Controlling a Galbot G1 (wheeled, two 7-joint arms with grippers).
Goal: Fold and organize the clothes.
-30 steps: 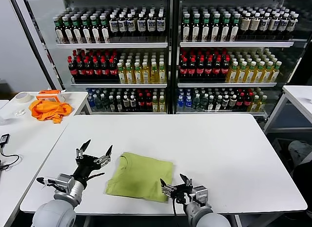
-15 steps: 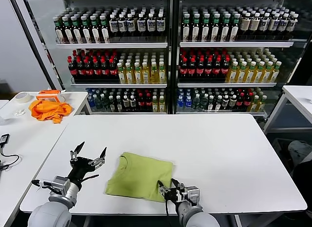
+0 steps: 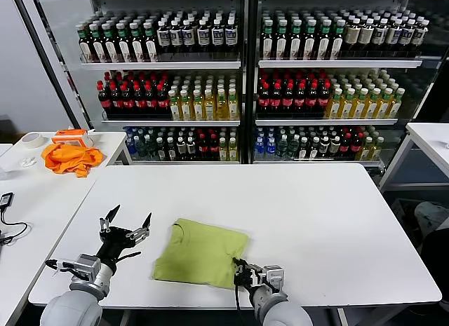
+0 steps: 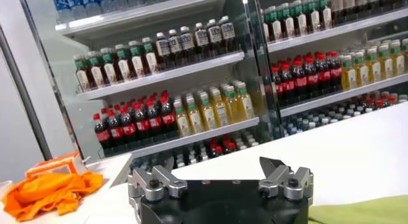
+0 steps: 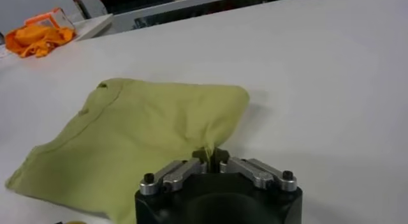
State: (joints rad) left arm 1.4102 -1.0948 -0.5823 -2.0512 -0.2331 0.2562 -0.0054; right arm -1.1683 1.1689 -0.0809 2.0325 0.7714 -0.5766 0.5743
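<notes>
The clothes are one yellow-green T-shirt, folded flat on the white table, its round neck toward the left gripper. My right gripper is at about the middle of the shirt's right edge and is shut on the fabric; in the right wrist view the T-shirt is pinched between the right gripper's closed jaws and puckers up there. My left gripper hovers left of the shirt, open, with nothing between its fingers; the left wrist view shows this gripper spread wide and an edge of the T-shirt.
A bright orange cloth and a tape roll lie on a side table at the far left. Drink shelves stand behind the table. A second white table is at the right.
The right gripper moved down onto the shirt's right edge and closed on the fabric. The left gripper drifted slightly left and stayed open.
</notes>
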